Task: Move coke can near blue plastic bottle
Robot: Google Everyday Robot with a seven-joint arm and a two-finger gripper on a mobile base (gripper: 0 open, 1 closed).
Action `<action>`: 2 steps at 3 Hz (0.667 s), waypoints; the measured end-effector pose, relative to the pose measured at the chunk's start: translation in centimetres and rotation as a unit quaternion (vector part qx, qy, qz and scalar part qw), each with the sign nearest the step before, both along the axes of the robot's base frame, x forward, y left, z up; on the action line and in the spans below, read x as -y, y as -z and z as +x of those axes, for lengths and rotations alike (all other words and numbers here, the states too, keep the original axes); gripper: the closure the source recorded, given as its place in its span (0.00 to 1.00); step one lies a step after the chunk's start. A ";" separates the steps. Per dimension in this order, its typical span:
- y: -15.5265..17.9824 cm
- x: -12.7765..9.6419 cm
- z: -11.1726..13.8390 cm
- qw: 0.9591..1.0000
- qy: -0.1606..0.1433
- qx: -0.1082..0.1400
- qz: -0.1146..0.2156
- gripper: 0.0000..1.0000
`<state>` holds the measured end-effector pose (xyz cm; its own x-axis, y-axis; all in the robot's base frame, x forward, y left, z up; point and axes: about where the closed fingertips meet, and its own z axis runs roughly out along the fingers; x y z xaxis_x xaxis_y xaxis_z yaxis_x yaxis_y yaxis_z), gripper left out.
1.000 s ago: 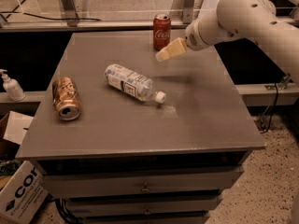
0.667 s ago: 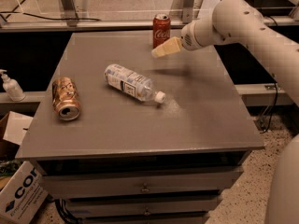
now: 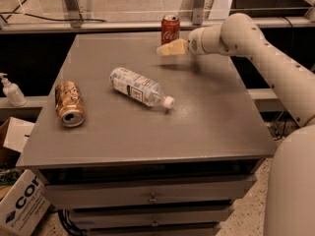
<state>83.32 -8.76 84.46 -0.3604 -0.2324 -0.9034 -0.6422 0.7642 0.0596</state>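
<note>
can: coke can stood upright at far table edge, not gripped
gripper: positioned just beside can, likely for grasp; open/closed state cannot be told
target: bottle laid mid-table, well apart

**One high look from the near edge**

I have a single view. It sits above the near side of the grey table and looks down and away toward the far edge. It is close enough that the tabletop fills most of the width, with the drawers showing below. My arm comes in from the right. My gripper hangs at the far side, just beside the coke can.
</note>
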 end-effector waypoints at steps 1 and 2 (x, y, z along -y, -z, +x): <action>0.2 -0.1 1.1 1.000 0.003 0.010 0.021 0.00; -0.8 -0.9 2.2 0.998 0.003 0.029 0.052 0.00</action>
<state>85.50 -7.83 85.28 -0.3081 -0.1350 -0.9417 -0.6425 0.7596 0.1013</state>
